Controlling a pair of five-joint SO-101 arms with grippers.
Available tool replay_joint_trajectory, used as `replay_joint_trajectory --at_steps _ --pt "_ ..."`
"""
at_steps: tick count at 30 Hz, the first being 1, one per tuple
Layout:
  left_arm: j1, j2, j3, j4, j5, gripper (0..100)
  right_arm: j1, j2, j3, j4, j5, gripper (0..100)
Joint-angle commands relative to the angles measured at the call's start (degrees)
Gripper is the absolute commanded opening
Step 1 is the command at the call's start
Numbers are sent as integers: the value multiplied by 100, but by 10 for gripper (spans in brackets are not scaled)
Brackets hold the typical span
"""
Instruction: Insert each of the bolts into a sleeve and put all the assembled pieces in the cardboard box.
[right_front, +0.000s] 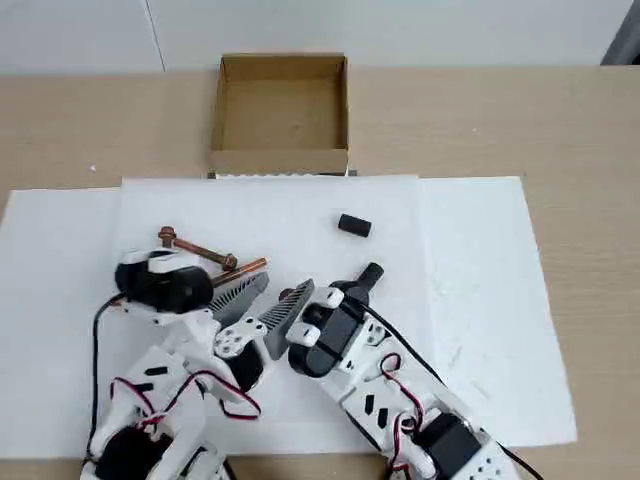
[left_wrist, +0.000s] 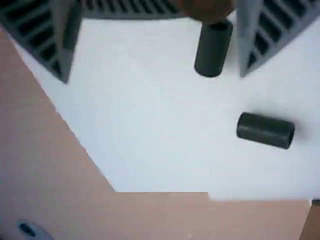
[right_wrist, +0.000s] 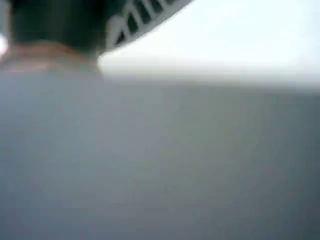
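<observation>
The left jaws have just let go of a bolt that is in the sleeve held by the right gripper: the left wrist view shows them standing wide apart over the white sheet (right_front: 480, 300), and in the high view they sit just beside the two bolts. The first bolt (right_front: 200, 248) and the second bolt (right_front: 243, 268) lie close together, perhaps touching. The grip should therefore close on one shank alone, near its head, leaving the tip free to enter a bore. One sleeve (right_front: 354, 225) lies loose farther up the sheet. The nearer sleeve (right_front: 370, 272) sits right against the right arm (right_front: 330, 325), but that arm is holding another one. Sleeves will likely roll, so one wants steadying while the bolt comes in along its axis, not at a slant. The cardboard box (right_front: 283, 160) stands empty at the far side of the worktop (right_front: 580, 120), though one bolt is already in a sleeve
</observation>
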Motion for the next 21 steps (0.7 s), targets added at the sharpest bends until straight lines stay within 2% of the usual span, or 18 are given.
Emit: replay_joint_trajectory --at_steps 1,3,5,8,11,15,21 --pt "-299 -26 -321 9 -53 152 145 -75 -79 -110 0 3" --pt "-677 -44 -330 -9 -237 83 497 -75 -88 -92 0 3" --pt "-1116 -44 -321 -18 -774 6 927 -31 -176 48 -18 3" --pt "-1732 -44 -215 -18 -1521 9 1516 -13 -413 382 -396 3" --pt "-2233 -44 119 0 -1960 5 1895 -13 -580 743 -642 3" --pt "-2743 -53 655 -9 -2040 5 2000 4 -897 919 -642 3" --pt "-2866 -53 1262 -9 -2048 5 2000 971 -1732 901 -651 3"
